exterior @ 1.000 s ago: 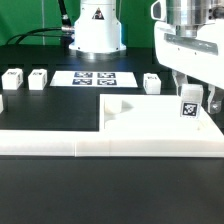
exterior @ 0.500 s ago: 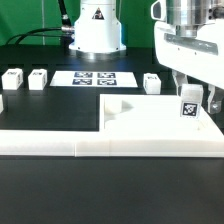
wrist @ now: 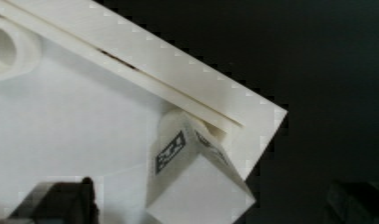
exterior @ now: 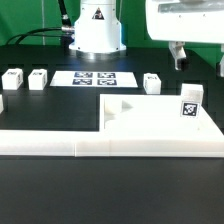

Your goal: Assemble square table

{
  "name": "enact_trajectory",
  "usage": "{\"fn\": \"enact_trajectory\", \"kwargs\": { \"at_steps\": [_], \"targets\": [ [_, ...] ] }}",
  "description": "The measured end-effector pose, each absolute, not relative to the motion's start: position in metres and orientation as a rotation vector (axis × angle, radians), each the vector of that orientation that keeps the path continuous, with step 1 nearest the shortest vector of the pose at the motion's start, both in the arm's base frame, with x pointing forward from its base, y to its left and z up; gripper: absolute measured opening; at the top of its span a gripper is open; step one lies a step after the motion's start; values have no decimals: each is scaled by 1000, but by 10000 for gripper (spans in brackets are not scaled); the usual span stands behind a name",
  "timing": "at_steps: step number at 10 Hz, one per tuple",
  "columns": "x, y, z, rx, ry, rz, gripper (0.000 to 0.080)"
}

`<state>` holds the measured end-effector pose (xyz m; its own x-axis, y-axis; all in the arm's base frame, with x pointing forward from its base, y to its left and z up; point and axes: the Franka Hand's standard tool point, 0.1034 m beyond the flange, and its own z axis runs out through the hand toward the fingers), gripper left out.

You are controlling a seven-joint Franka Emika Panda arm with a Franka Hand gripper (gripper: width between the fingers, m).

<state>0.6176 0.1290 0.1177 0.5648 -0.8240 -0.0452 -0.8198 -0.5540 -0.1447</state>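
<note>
The large white square tabletop panel [exterior: 150, 122] lies flat against the rail. One white tagged leg [exterior: 190, 103] stands upright on the panel near its corner at the exterior view's right. It also shows in the wrist view [wrist: 189, 160], beside the panel's corner [wrist: 97, 110]. My gripper [exterior: 200, 57] hangs open and empty above that leg, clear of it. In the wrist view the dark fingertips [wrist: 61, 203] flank the leg without touching it. Three more tagged legs [exterior: 12, 78] [exterior: 38, 78] [exterior: 152, 83] lie on the black table behind.
The long low white L-shaped rail [exterior: 60, 143] runs along the front of the panel. The marker board [exterior: 95, 77] lies at the back centre before the robot base [exterior: 97, 30]. Another white part [exterior: 2, 101] shows at the exterior view's left edge.
My gripper has risen straight up. The leg stays standing on the panel's corner.
</note>
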Motion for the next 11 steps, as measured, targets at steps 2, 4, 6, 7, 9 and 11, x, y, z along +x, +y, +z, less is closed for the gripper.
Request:
{"fn": "enact_trajectory", "kwargs": {
  "at_steps": [2,4,6,7,9,11],
  "targets": [
    [617,129,116,-2633,1415,-36,649],
    [617,129,115,-2634,1414,-36,649],
    [610,126,114,-2766,1167,-34,649],
    [601,125,110,-2840,1012,-5,649],
    [591,118,104,-2920,787,11,649],
    [590,112,104,-2967,600,-23,649]
  ]
}}
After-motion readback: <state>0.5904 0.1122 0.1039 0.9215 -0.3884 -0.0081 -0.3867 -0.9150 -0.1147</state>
